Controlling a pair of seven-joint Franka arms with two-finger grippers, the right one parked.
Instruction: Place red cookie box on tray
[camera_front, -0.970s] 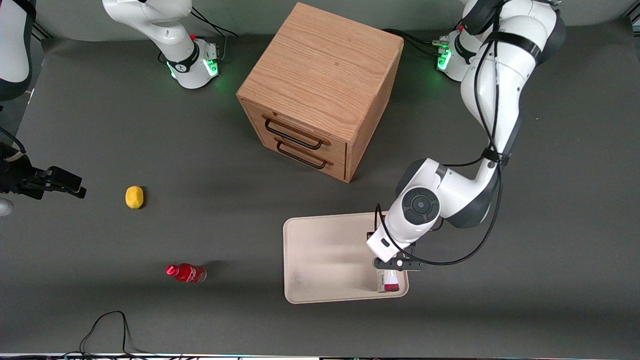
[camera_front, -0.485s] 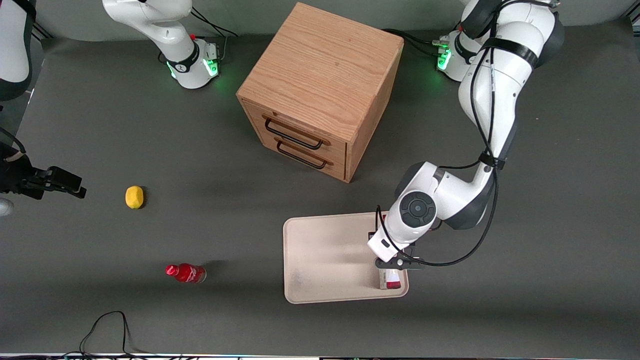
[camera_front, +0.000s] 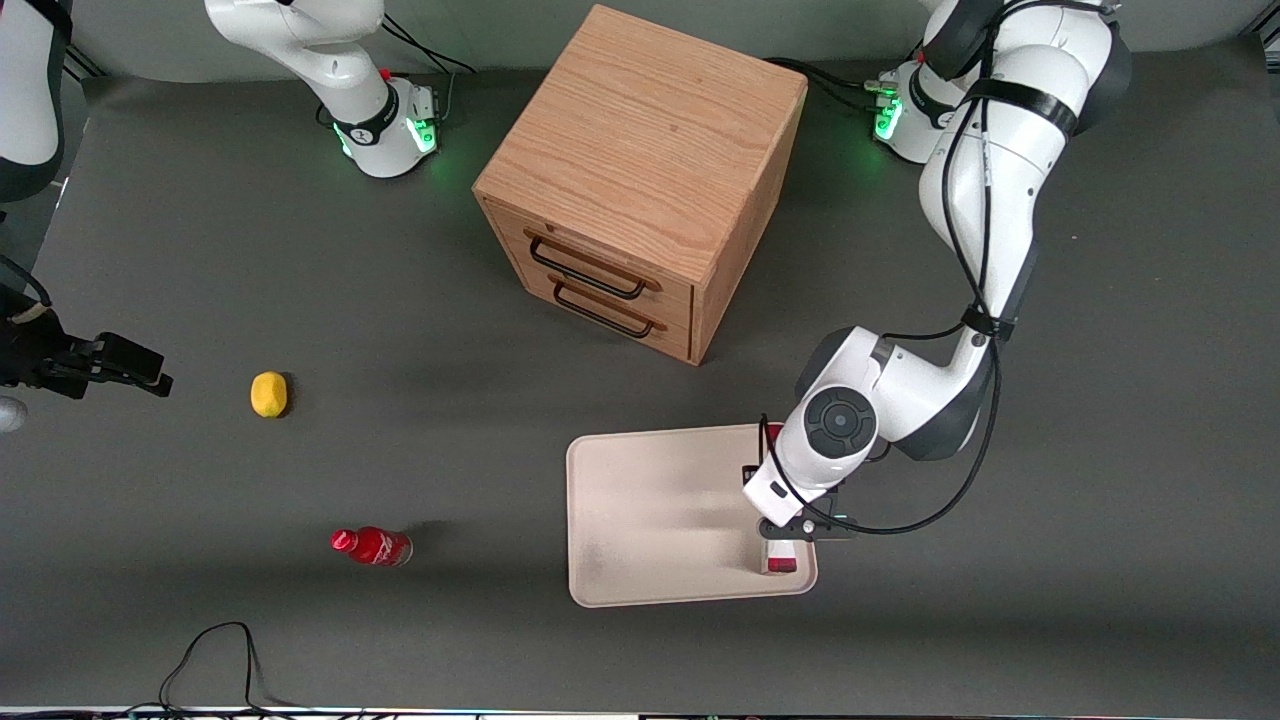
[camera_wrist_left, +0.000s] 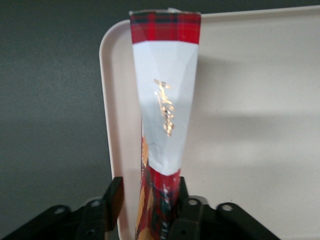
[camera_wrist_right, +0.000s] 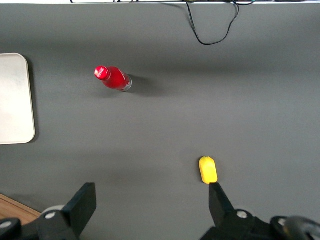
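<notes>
1. A wooden two-drawer cabinet (camera_front: 640, 180) stands on the bench (camera_front: 300, 280).
2. A lemon (camera_front: 268, 394) lies toward the parked arm's end.
3. A small red bottle (camera_front: 372, 547) lies nearer the camera than the lemon.
4. A black cable (camera_front: 215, 655) loops at the bench's near edge.

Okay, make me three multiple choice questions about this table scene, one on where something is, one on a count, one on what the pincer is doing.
1. Where is the red cookie box?
A. over the tray's edge
B. on the wooden cabinet
C. beside the lemon

2. How many drawers does the wooden cabinet show?
A. one
B. two
C. four

3. What is the pincer doing?
A. hanging open over bare table
B. gripping the red bottle
C. letting go of the box

Answers: 1 A, the box stands over the tray near its rim; 2 B, two black handles on the front; 3 C, its fingers open around the box.
</notes>
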